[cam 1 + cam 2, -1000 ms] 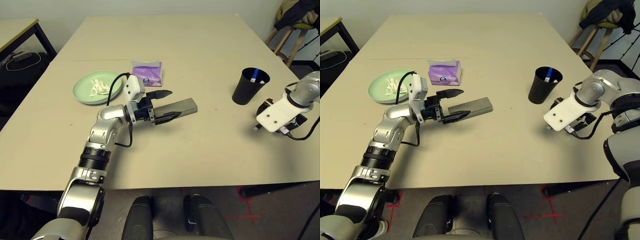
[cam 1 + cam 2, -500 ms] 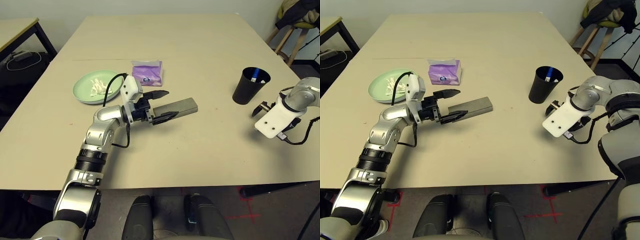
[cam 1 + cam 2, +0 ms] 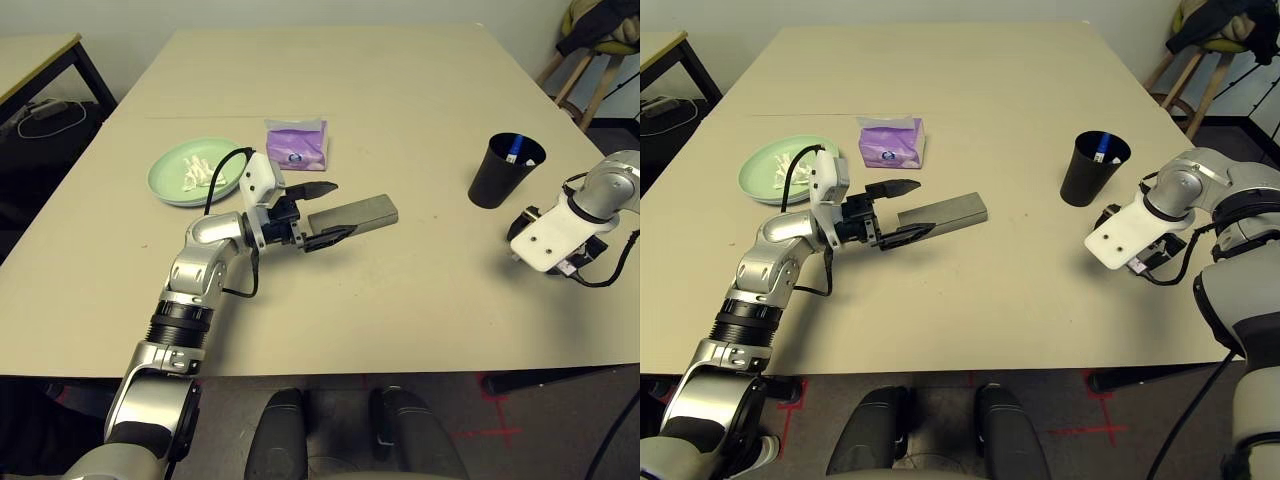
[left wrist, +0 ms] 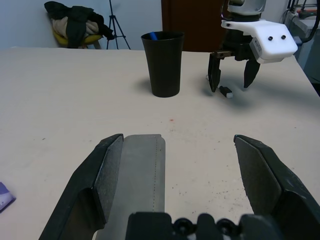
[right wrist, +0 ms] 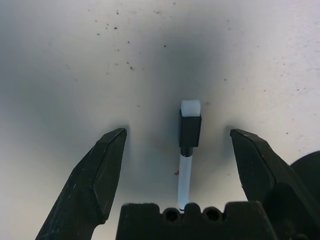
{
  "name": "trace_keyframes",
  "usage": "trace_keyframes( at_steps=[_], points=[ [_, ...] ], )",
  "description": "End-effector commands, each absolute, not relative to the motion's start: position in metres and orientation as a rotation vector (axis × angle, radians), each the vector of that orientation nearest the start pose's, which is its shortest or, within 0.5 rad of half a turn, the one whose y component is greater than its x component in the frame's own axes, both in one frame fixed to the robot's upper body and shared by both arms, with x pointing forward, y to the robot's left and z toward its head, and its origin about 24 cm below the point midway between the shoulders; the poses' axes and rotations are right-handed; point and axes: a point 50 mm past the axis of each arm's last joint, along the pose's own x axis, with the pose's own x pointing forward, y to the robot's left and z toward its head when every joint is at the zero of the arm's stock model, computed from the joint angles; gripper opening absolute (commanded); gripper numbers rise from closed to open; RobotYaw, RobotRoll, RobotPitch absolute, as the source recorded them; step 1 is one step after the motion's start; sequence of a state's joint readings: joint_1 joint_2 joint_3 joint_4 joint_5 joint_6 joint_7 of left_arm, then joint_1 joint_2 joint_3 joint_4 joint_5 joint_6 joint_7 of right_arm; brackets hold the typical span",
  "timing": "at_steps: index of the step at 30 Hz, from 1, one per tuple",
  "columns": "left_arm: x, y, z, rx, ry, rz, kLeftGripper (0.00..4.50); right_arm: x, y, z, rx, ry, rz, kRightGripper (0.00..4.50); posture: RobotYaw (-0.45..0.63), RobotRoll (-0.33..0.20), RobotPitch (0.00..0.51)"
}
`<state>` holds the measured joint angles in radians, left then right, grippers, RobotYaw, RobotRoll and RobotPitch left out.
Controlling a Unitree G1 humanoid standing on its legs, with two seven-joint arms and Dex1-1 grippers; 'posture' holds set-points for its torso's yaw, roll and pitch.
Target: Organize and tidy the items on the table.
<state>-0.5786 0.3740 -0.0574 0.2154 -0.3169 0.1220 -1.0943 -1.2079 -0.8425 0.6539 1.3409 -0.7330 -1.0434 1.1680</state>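
Little displacement is noted: right gripper was swung slightly and is now poised, jaws wide, straight above the marker lying on the tabletop beside the black cup, its long axis running square to the gap's span between the fingers. Left gripper is spread wide at the glasses case.

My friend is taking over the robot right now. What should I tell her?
Left gripper: open, level, clear of the grey glasses case on the table; not gripped.
Right gripper: open, pointing down over the small black-and-white marker lying beside the black cup; not gripped.
Done: tissue on the green plate; something blue stands in the cup.
Left: marker, case; purple tissue pack lies loose.
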Motion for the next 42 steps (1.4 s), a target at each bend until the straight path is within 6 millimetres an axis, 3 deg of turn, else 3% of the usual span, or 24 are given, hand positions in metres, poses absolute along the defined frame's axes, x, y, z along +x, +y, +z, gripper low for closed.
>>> trace_keyframes(
  at_steps=[1,14,25,34,42],
  points=[
    [0.317,0.137,0.151,0.187,-0.145,-1.209,4.5,0.336,-0.283,0.158,-1.773,0.719,1.458,4.46,0.26,0.0,0.134],
    [0.317,0.136,0.151,0.186,-0.146,-1.209,4.5,0.332,-0.294,0.152,-1.815,0.847,1.463,4.46,0.26,0.0,0.135],
    [0.317,0.136,0.151,0.189,-0.145,-1.211,4.5,0.334,-0.289,0.148,-1.79,0.844,1.469,0.35,0.25,0.0,0.132],
    [0.318,0.135,0.151,0.194,-0.143,-1.218,4.5,0.338,-0.288,0.158,-1.66,0.808,1.387,0.32,0.24,0.0,0.115],
    [0.321,0.136,0.153,0.205,-0.144,-1.227,4.5,0.347,-0.278,0.208,-1.231,0.643,1.315,0.32,0.22,0.0,0.095]
  ],
)
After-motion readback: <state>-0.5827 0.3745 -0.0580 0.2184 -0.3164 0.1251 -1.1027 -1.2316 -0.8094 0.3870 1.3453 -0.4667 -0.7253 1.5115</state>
